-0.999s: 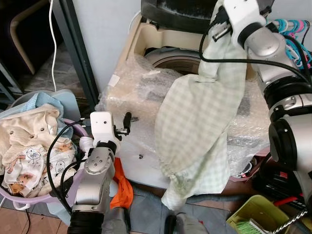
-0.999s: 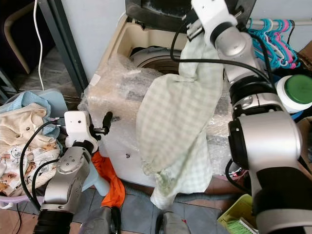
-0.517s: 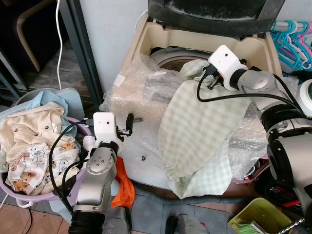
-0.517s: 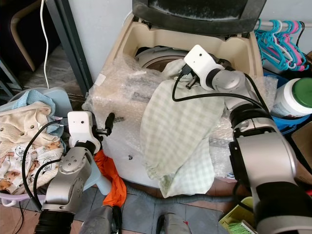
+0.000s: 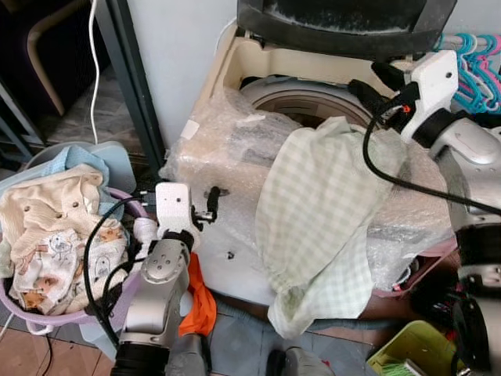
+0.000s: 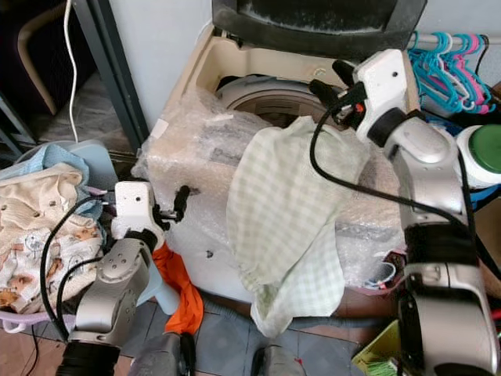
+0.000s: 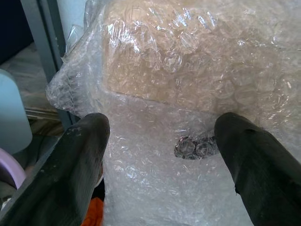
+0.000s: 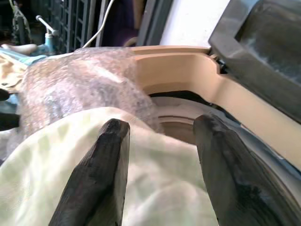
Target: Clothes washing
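Right gripper (image 6: pixel 335 84), fingers parted and empty, hangs over the rear rim of the cream top-loading washing machine wrapped in clear bubble wrap (image 5: pixel 235 157), whose dark lid stands raised. Pale green checked cloth (image 5: pixel 321 211) lies draped over the machine's front edge, its upper end at the drum opening and the rest hanging down the front toward the floor. Left gripper (image 7: pixel 162 155), fingers spread with nothing between them, faces the wrapped front panel beside the lilac plastic basket of cream printed baby clothes (image 5: pixel 51 235).

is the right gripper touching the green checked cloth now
Apart. The left eye view shows the right gripper open above the drum, clear of the green checked cloth.
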